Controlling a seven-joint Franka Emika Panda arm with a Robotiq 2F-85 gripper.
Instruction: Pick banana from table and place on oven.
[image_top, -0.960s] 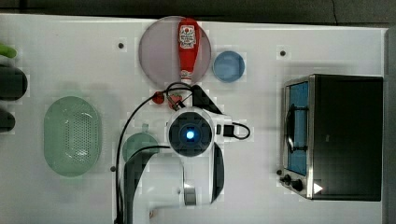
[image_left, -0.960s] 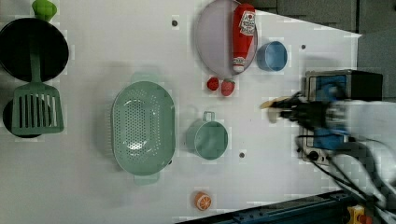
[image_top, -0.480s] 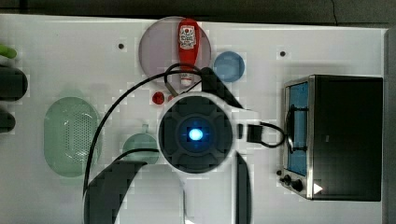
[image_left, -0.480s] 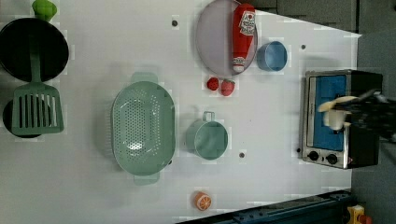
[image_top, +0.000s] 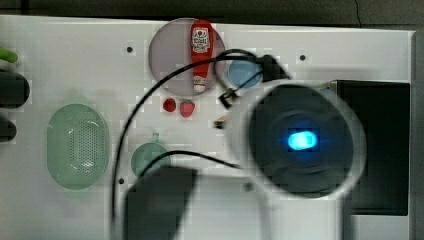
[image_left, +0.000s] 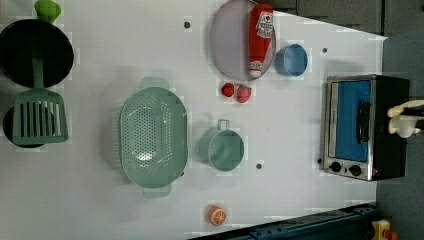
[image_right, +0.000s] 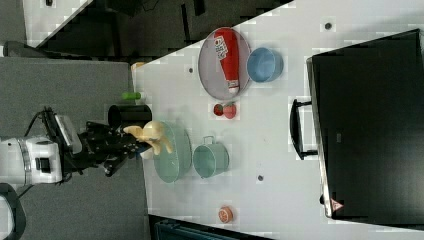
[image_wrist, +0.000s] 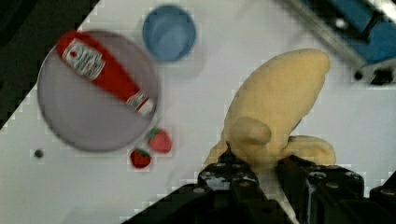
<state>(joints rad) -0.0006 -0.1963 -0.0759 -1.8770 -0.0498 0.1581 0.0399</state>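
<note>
You see a ketchup bottle lying on a grey plate, a blue bowl beside it, two strawberries, a green colander, a cup.

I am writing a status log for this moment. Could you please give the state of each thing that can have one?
banana: lifted off the table, held in the pincer
pincer: shut on the banana
oven: door shut, nothing on top yet
ketchup bottle: lying on its side on the plate
blue cup: upright, appears empty
green colander: upright, empty
teal pot: upright, empty
</note>
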